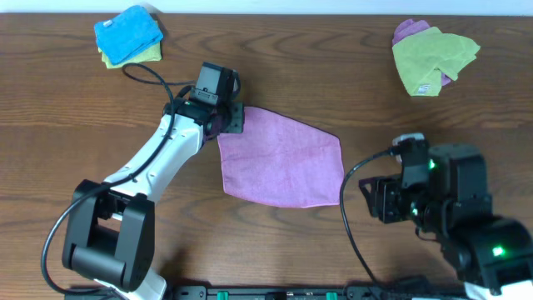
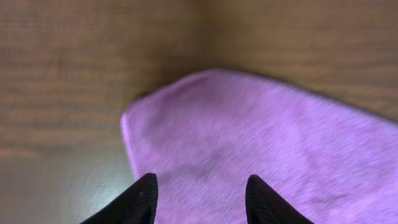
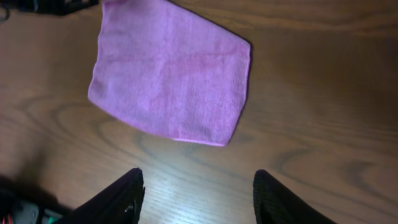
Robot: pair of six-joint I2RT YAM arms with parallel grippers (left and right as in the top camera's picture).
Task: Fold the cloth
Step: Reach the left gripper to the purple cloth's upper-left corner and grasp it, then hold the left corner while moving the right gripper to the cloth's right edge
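Center frame, cloth point(image 1: 283, 158) lies flat, unfolded; left gripper point(image 2: 200, 198) parted over its upper-left corner, right gripper point(image 3: 199, 199) parted, empty; folding all left.

Purple cloth point(image 1: 281, 158) lying flat on the table point(image 1: 350, 92).
The left gripper point(image 1: 228, 121) sits at its far-left corner; the right gripper point(image 1: 372, 198) is near its right edge, not touching.

The cloth point(image 3: 168, 68) is soft, matt purple microfibre with a fine, fuzzy nap. The table point(image 3: 323, 93) is smooth brown wood with bold grain and a slight sheen. My fingers point(image 2: 140, 199) look like matt black plastic, though they're blurred.
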